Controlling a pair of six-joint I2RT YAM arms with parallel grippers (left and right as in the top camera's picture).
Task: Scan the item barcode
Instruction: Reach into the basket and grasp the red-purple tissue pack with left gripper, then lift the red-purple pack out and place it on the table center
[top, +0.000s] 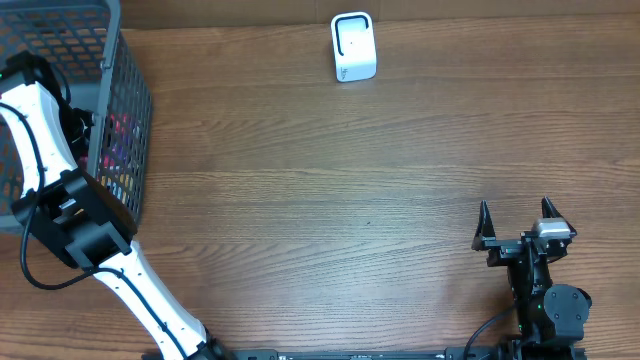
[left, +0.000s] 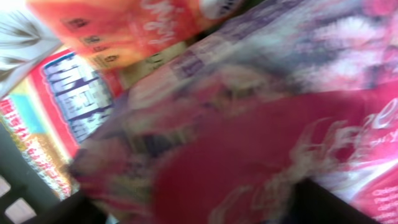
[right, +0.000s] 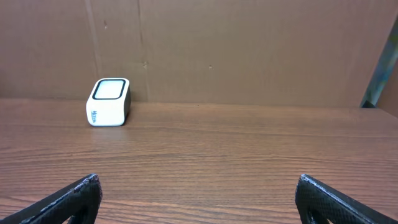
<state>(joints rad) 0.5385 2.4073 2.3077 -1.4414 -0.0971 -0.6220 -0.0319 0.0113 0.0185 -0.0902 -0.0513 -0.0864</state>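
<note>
Inside the grey mesh basket (top: 135, 110), at the far left of the counter (top: 330, 220): the left arm reaches down among the packets. The left gripper (left: 196, 210) is hidden from overhead. The wrist view shows its dark fingertips (left: 339, 205) at the lower corners of the frame, set apart, with a red packet (left: 249, 168) filling the gap between them. The view is heavily blurred, so I cannot tell whether the fingers press the packet or only straddle it.

The red packet lies dead ahead of the left gripper, very close, on top of other snack packs (left: 68, 93) in the basket. Its long axis seems to run diagonally across the wrist view, but the blur makes this unsure. No barcode is legible.

The barcode scanner (top: 353, 47), a small white box, stands well to the right of the basket, along the far edge.

The right gripper (top: 518, 228) is spread wide and empty, farthest from the basket at the near right.

Judgement: the pick falls to the left arm, which is far nearer. Once the packet is lifted clear, it must travel rightward from the basket to the scanner.
</note>
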